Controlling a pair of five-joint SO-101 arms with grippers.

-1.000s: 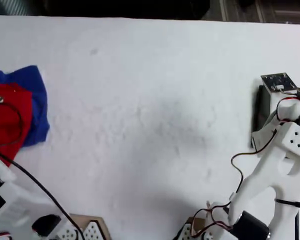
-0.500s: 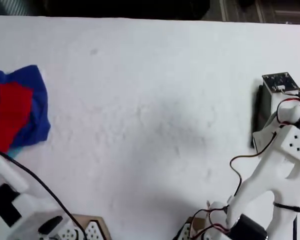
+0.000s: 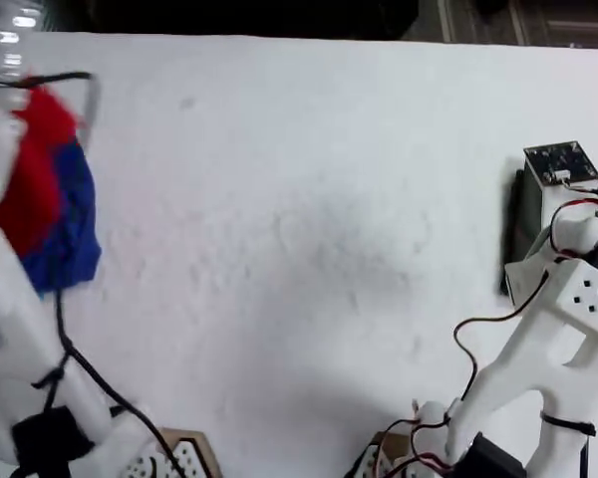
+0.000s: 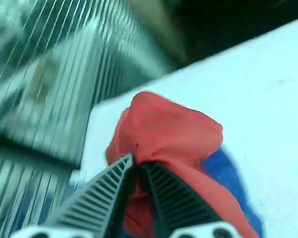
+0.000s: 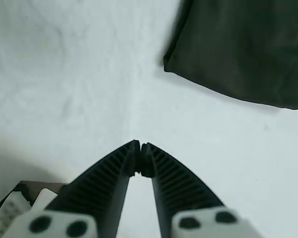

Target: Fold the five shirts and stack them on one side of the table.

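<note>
High view: by the left edge of the desk (image 3: 309, 199) the red shirt (image 3: 30, 169) hangs raised over the blue shirt (image 3: 70, 239), probably to refold or stack it. Left wrist view: left jaws pinch the red shirt. Right wrist view: right jaws pressed together, empty, near the dark shirt (image 5: 238, 49)

white textured table cover (image 3: 309, 199), faintly creased mid-table; dark strip (image 3: 229, 15) beyond its far edge; ribbed pale panel (image 4: 44, 74) off table corner

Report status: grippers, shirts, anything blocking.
Left gripper shut on red shirt, bunched over blue shirt. Right gripper shut, empty, near folded dark cloth. Nothing seen in the way.
</note>
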